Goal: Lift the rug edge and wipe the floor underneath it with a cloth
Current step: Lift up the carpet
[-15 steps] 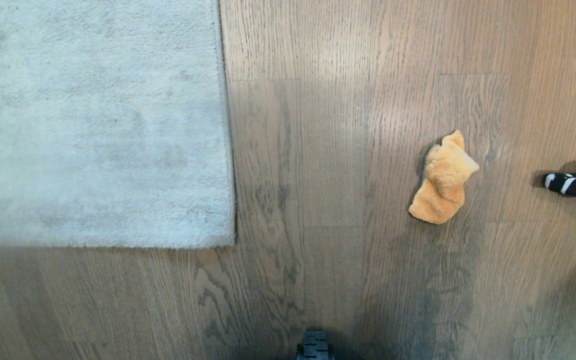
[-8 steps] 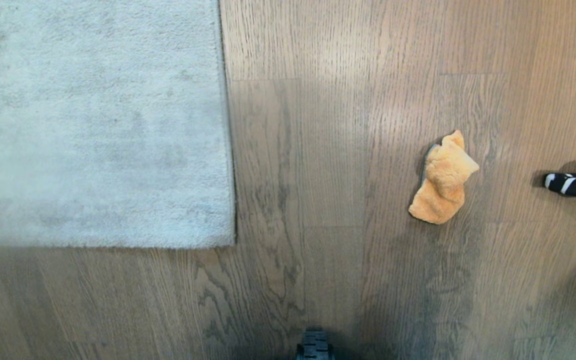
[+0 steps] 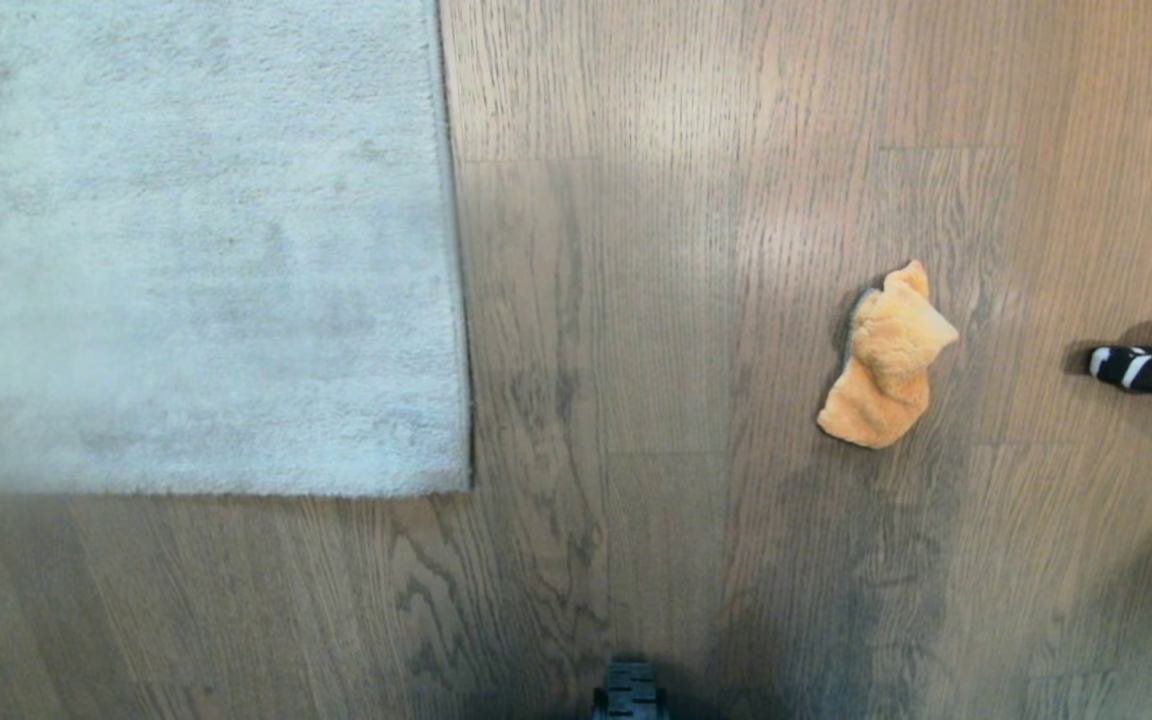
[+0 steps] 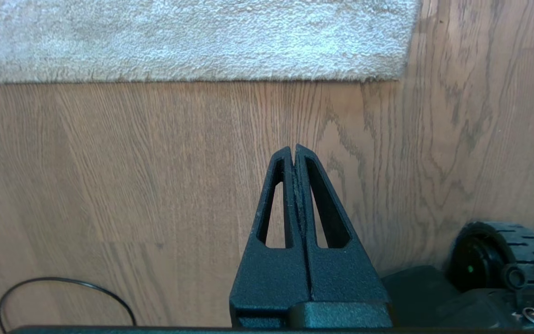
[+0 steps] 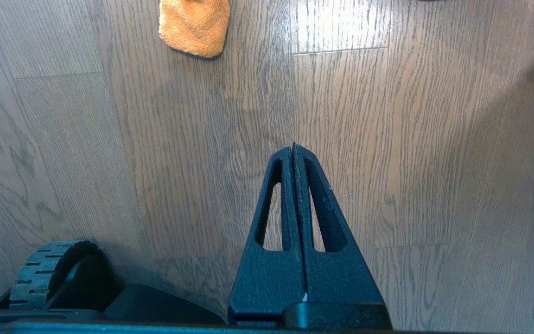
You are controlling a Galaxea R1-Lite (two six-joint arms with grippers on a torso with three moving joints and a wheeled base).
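The black left gripper (image 4: 293, 150) and black right gripper (image 5: 293, 148) both hang parked above the grey-brown wood-grain floor (image 3: 636, 300), jaws pressed closed on nothing, while the crumpled orange-tan fluffy cloth (image 3: 886, 360) lies well apart from the pale grey rug edge (image 3: 456, 300).

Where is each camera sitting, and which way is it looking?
Head view: up on the robot's head, looking down at the floor, rug edge and cloth; only a base wheel shows.
Left wrist view: behind the shut left end effector, facing the rug edge; a wheel shows.
Right wrist view: behind the shut right end effector, facing the cloth; a wheel shows.
Shared: head and right wrist views both show the cloth.
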